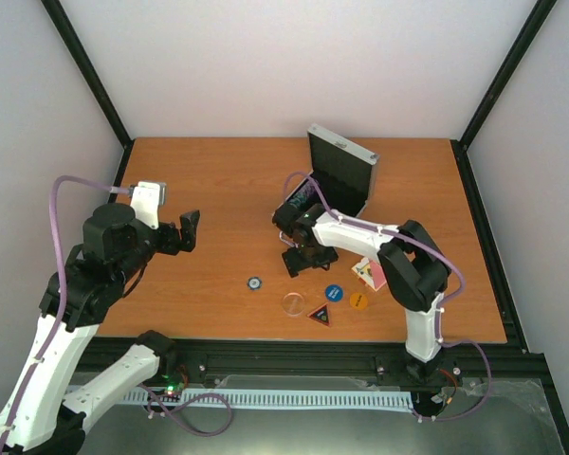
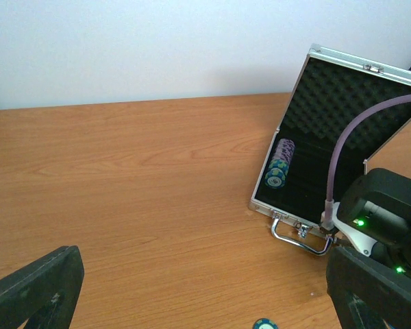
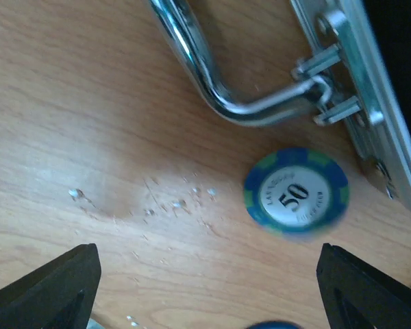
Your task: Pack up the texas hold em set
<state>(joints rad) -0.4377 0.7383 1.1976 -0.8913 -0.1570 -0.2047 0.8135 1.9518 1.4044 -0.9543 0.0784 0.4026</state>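
My right pincer [image 3: 205, 291] hangs wide open with nothing in it, just above the blue 50 chip [image 3: 296, 192]. The chip lies flat on the table [image 3: 89, 137] just outside the case [image 1: 341, 175], right beside its handle [image 3: 219, 75]. My take: centre on the chip first, straddle it and pinch the rim, keeping clear of the handle so a finger doesn't snag. Then lift it over the case's front lip and set it by the chip stack [image 2: 281, 164] inside. My left pincer [image 2: 205, 291] is open too, well away from the case.
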